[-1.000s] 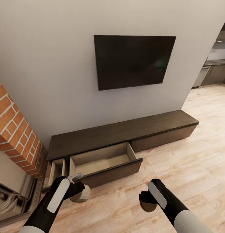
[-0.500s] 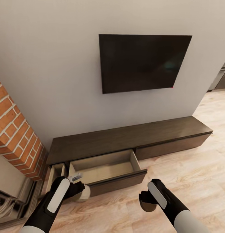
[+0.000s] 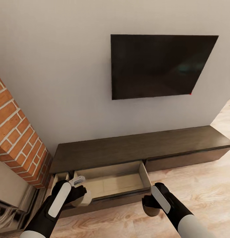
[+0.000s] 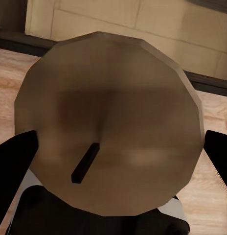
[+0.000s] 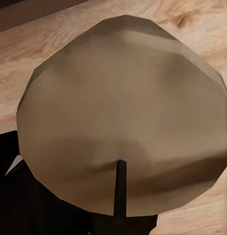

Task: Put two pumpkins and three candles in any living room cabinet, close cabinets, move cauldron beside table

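Head view shows the robot now closer to the cabinet [image 3: 141,147] than a second ago, the open drawer [image 3: 111,180] just ahead of both arms, so dropping looks near. The left gripper [image 3: 78,193] is clamped on a candle [image 3: 84,198] and the right gripper [image 3: 148,203] on another candle [image 3: 150,210]. Pale wood floor [image 3: 201,195], brick [image 3: 19,142] at the left, dark television [image 3: 158,64] on the grey wall.

Two candles — one [image 3: 82,198] in the left gripper [image 3: 78,193], one [image 3: 151,210] in the right gripper [image 3: 148,204] — one cabinet [image 3: 134,148], two open drawers, one television [image 3: 161,64].
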Motion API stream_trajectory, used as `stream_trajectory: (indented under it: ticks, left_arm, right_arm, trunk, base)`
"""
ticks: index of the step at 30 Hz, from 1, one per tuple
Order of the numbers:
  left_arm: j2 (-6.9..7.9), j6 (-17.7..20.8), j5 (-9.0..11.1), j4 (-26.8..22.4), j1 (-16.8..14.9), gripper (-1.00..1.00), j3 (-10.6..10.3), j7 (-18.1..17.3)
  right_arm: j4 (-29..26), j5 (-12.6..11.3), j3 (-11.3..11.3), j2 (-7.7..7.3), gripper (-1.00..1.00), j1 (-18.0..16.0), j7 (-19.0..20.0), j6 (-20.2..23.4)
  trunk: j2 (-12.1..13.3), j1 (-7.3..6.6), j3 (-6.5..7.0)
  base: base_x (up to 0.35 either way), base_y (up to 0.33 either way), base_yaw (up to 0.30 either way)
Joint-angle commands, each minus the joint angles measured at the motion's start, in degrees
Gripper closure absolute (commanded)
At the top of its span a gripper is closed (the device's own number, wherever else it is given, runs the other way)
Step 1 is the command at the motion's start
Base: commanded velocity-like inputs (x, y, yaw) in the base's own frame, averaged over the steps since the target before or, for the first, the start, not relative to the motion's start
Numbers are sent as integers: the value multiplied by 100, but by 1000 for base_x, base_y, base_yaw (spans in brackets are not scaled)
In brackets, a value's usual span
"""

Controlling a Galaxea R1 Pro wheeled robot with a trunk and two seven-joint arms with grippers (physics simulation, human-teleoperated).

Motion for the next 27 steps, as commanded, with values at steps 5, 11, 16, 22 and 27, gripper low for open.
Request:
stream_trajectory:
  ticks: [5,11,16,22,27]
  left_arm:
    - [5,1,60,-5,-6,100,-17,59]
    - [5,1,53,-5,-6,100,-17,60]
    - [4,1,61,-5,-6,100,-18,60]
    - [-2,1,65,-5,-6,100,-21,60]
    - [-2,0,66,-5,-6,100,-21,60]
  right_arm:
    - [-11,-63,30,-8,100,-4,-65,6]
    - [-11,-71,19,-11,100,-4,-57,6]
    - [-11,-69,20,-8,100,-4,-57,3]
    - [-11,-65,23,-8,100,-4,-56,5]
    - [-11,-64,24,-8,100,-4,-56,-1]
  trunk:
    - [-7,3,-7]
    - [-7,3,-7]
    - [-7,3,-7]
    - [-7,3,-7]
    - [-7,3,-7]
  base:
    - [115,0,273]
    - [270,0,119]
    - [167,0,50]
    - [276,-37,185]
    - [253,-126,51]
